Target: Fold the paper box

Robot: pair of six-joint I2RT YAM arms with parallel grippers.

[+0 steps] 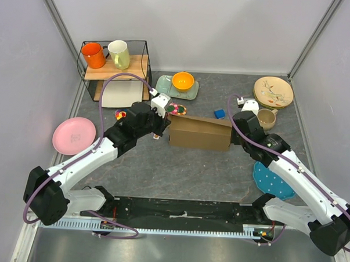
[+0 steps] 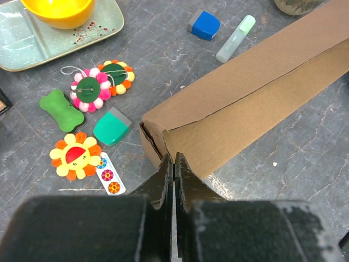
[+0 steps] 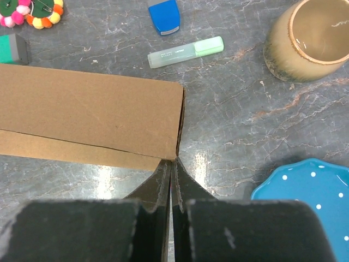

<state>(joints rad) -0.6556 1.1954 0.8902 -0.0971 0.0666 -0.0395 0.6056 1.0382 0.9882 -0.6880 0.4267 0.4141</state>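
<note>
I find the box (image 1: 199, 135) just this side of the marker (image 3: 185, 52), long axis crosswise. Left gripper (image 2: 173, 158) and right gripper (image 3: 170, 162), both closed on nothing, touch its opposite near corners, equally close.

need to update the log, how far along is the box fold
Done: the paper box stands as a shallow, still open shape, top panel partly folded over. In hand: the left hand and right hand, both shut, have their tips at its two near corners. Left: the front flap shows a dark gap along its seam, so it probably needs tucking flat.
</note>
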